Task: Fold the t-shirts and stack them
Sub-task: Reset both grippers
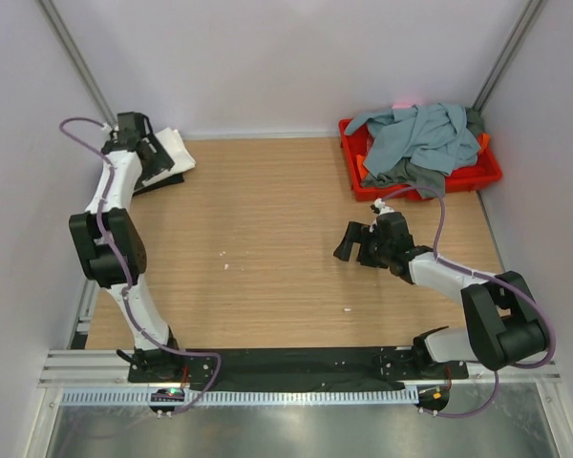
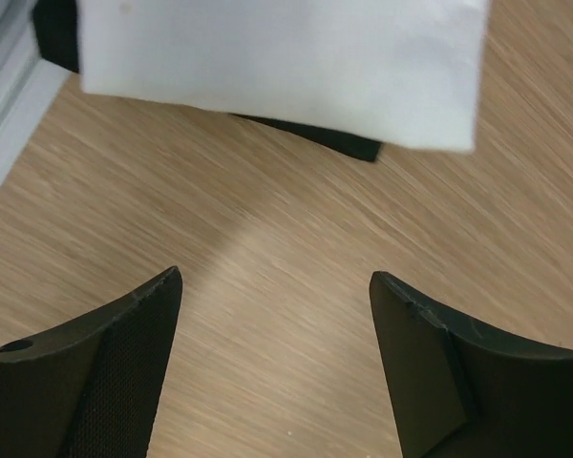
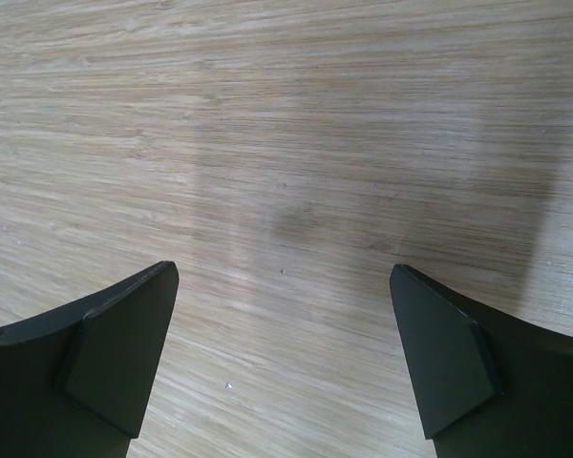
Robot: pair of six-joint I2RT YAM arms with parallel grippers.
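Note:
A folded white t-shirt (image 1: 180,150) lies on a folded black t-shirt (image 1: 168,181) at the table's far left. In the left wrist view the white t-shirt (image 2: 286,67) covers most of the black one (image 2: 339,143). My left gripper (image 1: 156,159) (image 2: 272,279) hovers just in front of that stack, open, with only bare wood between its fingers. A crumpled grey-blue t-shirt (image 1: 415,134) and a dark grey one (image 1: 415,175) are heaped in the red tray. My right gripper (image 1: 350,242) (image 3: 283,272) is open over bare table, left of and in front of the tray.
The red plastic tray (image 1: 485,174) stands at the back right, close to the right wall. White walls enclose the wooden table (image 1: 267,248) on the left, back and right. A metal rail runs along the near edge by the arm bases.

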